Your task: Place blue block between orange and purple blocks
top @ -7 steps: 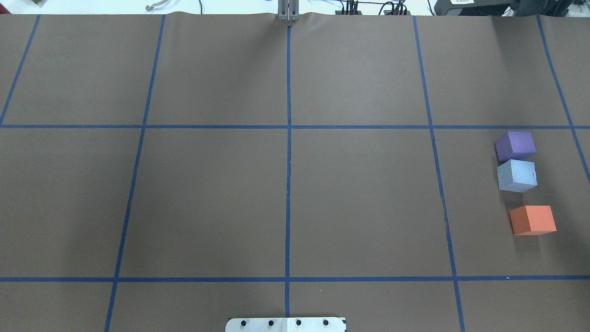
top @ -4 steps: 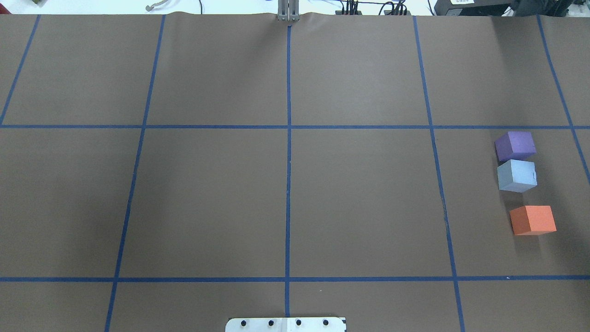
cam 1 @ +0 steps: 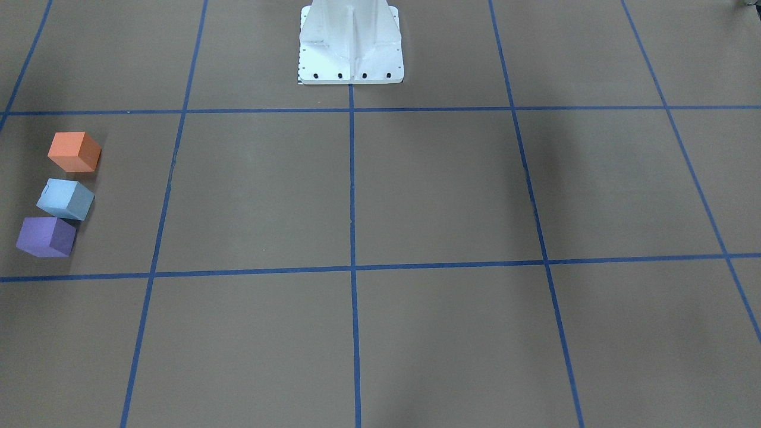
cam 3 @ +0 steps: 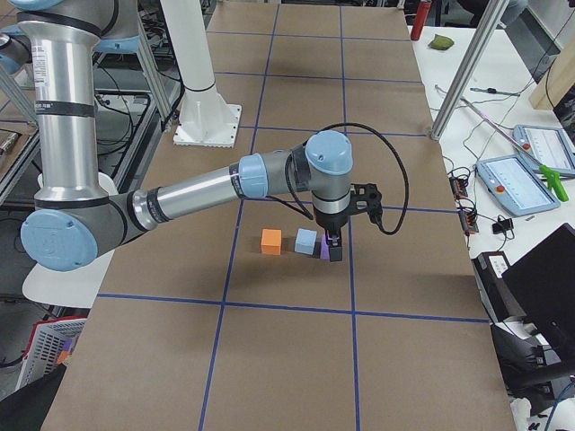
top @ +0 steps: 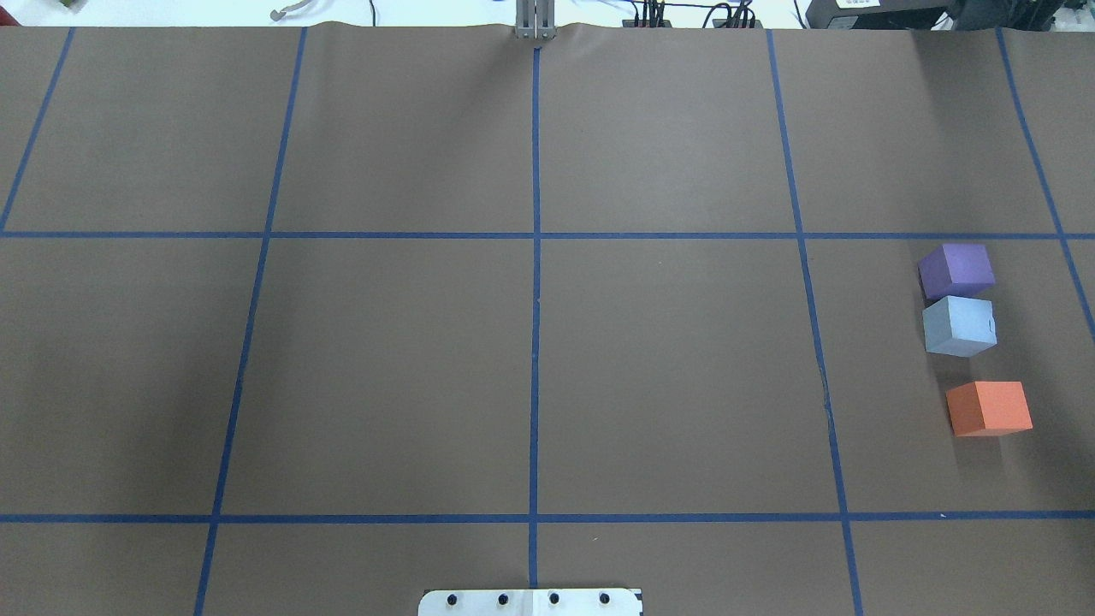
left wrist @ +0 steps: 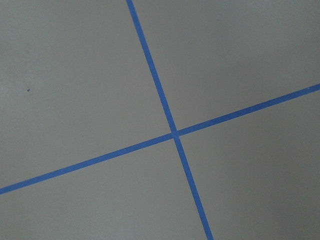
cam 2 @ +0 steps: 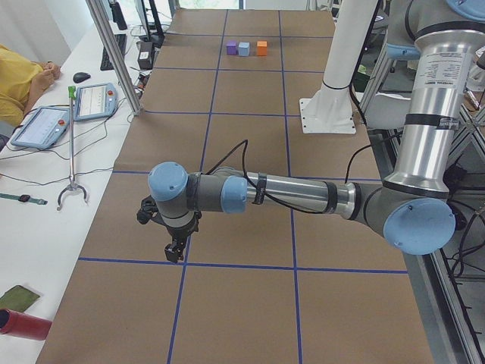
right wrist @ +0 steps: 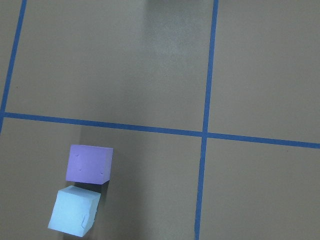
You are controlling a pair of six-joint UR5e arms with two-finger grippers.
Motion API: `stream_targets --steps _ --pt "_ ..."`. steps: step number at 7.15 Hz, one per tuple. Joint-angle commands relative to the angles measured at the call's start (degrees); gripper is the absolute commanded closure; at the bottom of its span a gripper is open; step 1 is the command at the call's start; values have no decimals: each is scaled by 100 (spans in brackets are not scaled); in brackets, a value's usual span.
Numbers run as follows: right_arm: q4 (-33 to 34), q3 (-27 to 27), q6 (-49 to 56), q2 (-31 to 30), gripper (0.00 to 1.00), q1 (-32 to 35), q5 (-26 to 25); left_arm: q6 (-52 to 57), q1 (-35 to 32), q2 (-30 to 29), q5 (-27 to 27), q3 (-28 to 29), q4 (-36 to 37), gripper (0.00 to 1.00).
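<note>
Blue block sits in line between purple block and orange block — just beside purple, gapped from orange — our right gripper hangs nearest, over the purple end; it holds nothing, though we can't tell its finger opening.

You are in a robotics lab: the table has a grid of blue tape, and two teach pendants lie on the white bench beside you.

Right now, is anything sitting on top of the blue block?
No. The blue block has a bare top in the overhead view. Under it is only the brown table; its underside is hidden. The purple block sits right beside it, the orange block apart.
</note>
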State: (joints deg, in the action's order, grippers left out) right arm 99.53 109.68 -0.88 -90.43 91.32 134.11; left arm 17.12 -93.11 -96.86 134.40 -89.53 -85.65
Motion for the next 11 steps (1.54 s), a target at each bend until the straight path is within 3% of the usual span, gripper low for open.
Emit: stream_targets --steps 1,11 --pt "-65 1 0 -27 0 0 107 -69 -23 9 -10 -134 22 0" --pt "-83 -219 -8 -89 0 -18 256 -701 56 -35 -1 -346 -31 0"
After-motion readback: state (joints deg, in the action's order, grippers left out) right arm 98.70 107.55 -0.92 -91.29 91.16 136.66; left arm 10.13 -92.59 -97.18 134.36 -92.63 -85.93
